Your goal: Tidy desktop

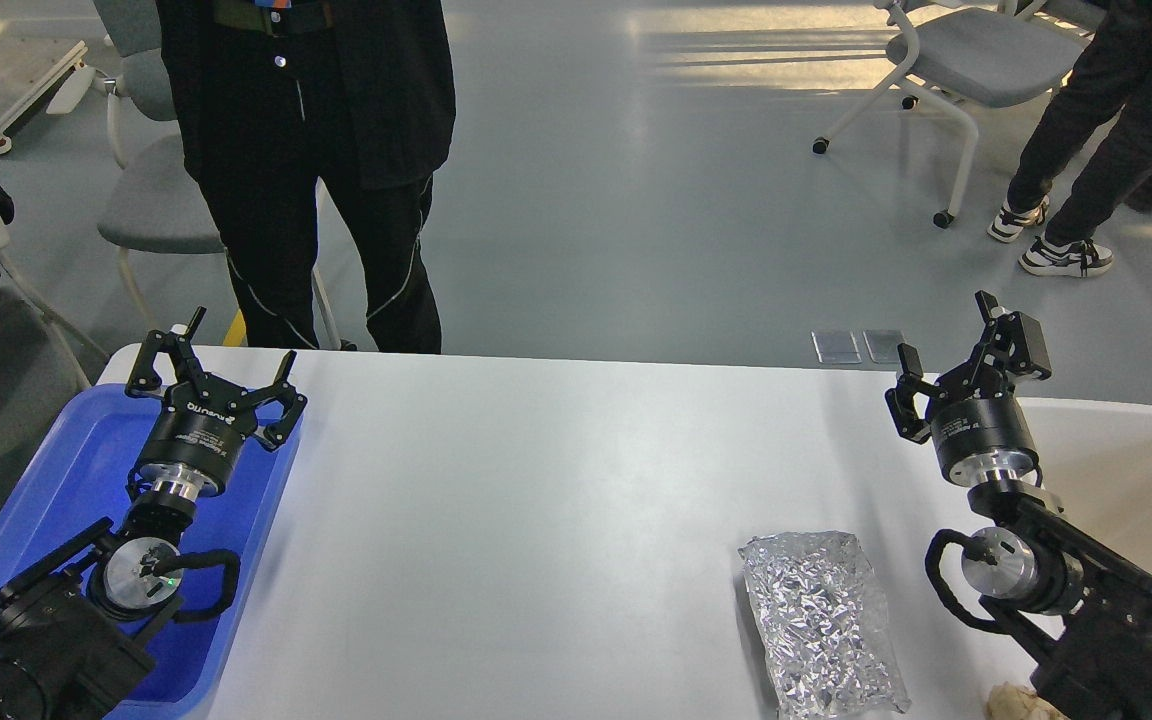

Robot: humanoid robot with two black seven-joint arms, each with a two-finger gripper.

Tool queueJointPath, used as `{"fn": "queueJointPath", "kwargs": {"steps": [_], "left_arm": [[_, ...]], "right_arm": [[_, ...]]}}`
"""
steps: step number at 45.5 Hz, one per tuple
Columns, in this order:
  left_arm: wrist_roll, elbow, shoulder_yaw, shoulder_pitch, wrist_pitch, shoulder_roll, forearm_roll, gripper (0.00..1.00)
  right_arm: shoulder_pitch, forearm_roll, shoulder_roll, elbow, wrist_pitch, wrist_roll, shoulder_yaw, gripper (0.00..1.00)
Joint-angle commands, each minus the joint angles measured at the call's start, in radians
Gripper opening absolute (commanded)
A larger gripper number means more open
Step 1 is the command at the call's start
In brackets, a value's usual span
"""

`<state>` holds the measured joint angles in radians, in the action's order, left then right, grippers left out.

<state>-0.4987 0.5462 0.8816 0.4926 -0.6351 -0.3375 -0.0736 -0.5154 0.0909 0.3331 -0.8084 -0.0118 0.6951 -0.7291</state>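
The desktop (556, 480) is a wide white tabletop filling the lower half of the head view. A crumpled silver foil packet (821, 620) lies flat on it at the lower right. My left gripper (221, 365) hangs open over the far end of a blue tray (56, 470) at the left edge, with nothing between its fingers. At the right, my right gripper (946, 350) is open and empty, raised above the table beyond the foil packet and apart from it.
A white-rimmed bin (1136, 450) sits at the table's right end behind my right arm. A small beige object (1016, 700) peeks out at the bottom right. A person in black (316, 170) stands close to the far table edge at the left. Chairs and another person stand farther back.
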Motion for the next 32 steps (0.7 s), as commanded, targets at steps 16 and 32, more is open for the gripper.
{"fn": "queueJointPath", "kwargs": {"steps": [16, 32], "left_arm": [[0.0, 0.0, 0.0, 0.001, 0.003, 0.0, 0.0, 1.0], [0.0, 0.0, 0.0, 0.001, 0.003, 0.0, 0.0, 1.0]], "right_arm": [[0.006, -0.01, 0.003, -0.008, -0.002, -0.029, -0.003, 1.0], [0.017, -0.02, 0.004, -0.046, -0.017, -0.055, -0.013, 1.0]]}}
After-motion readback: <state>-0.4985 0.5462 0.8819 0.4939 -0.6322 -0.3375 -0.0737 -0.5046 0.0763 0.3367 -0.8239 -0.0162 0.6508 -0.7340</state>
